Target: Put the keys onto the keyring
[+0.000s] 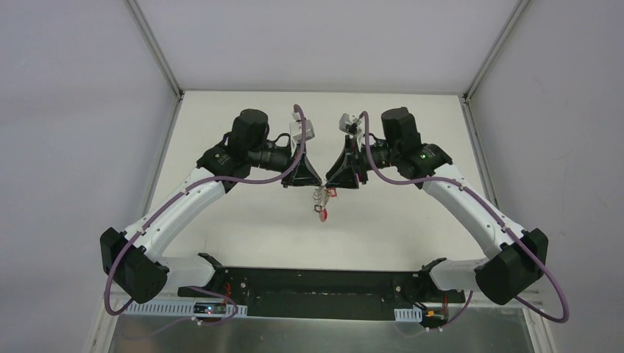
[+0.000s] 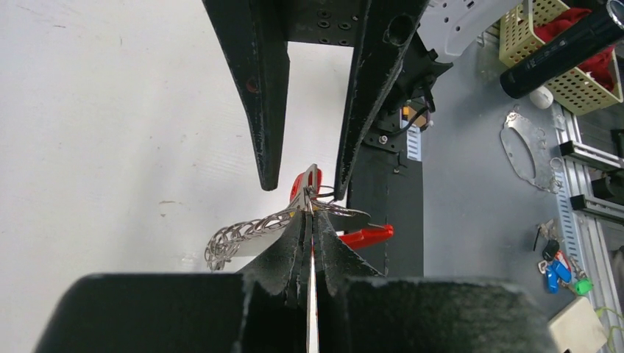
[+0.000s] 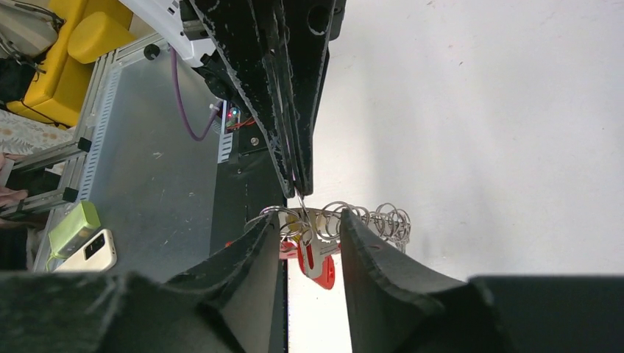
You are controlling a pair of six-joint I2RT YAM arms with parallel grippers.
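Observation:
My two grippers meet tip to tip above the middle of the table. My left gripper (image 2: 312, 213) is shut on the thin grey metal of the keyring (image 2: 346, 212) and holds it in the air; it also shows in the top view (image 1: 313, 180). A red key (image 3: 318, 261) and a chain of small silver rings (image 3: 379, 218) hang from it. A red piece (image 2: 366, 236) juts out to the right of the left fingers. My right gripper (image 3: 309, 220) is open, with one finger on each side of the hanging key and rings; I cannot tell if it touches them. The bunch shows small in the top view (image 1: 321, 209).
The black base plate (image 2: 386, 220) lies at the table's near edge. Beyond it, on the grey bench, are a yellow basket (image 2: 548, 51) with a black torch (image 2: 566, 44), a flat metal plate (image 2: 519, 151), spare tagged keys (image 2: 563, 266) and a green box (image 3: 73, 226).

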